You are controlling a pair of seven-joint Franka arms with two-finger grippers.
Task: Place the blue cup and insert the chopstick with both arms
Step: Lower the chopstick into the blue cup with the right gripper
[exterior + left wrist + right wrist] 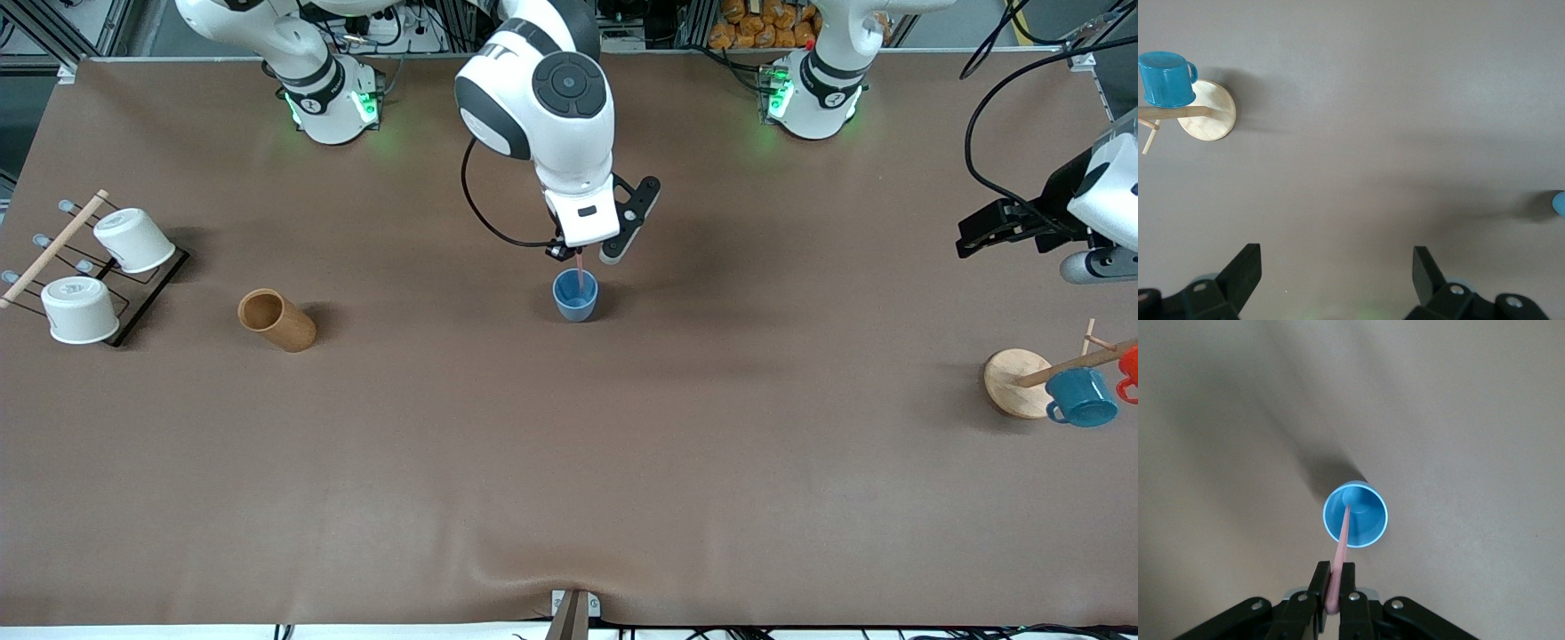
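Front view: the blue cup (575, 296), smooth matte tumbler, stands upright mid-table on the brown table cover (569, 462); the right gripper (579, 254) hangs over it, the thin pink chopstick (581, 271) dropping into its mouth; a brown cup stands toward the right arm's end; a teal mug (1081, 397) hangs on a mug tree with a round wooden base (1013, 383) toward the left arm's end, where the left gripper (1000, 227) waits aloft. Left wrist view: black fingers (1245, 270) spread wide, nothing between; mug (1165, 79) and wooden disc (1208, 113) visible. Right wrist view: fingers (1350, 595) clamped on the chopstick (1341, 550), tip inside the round cup (1355, 517).
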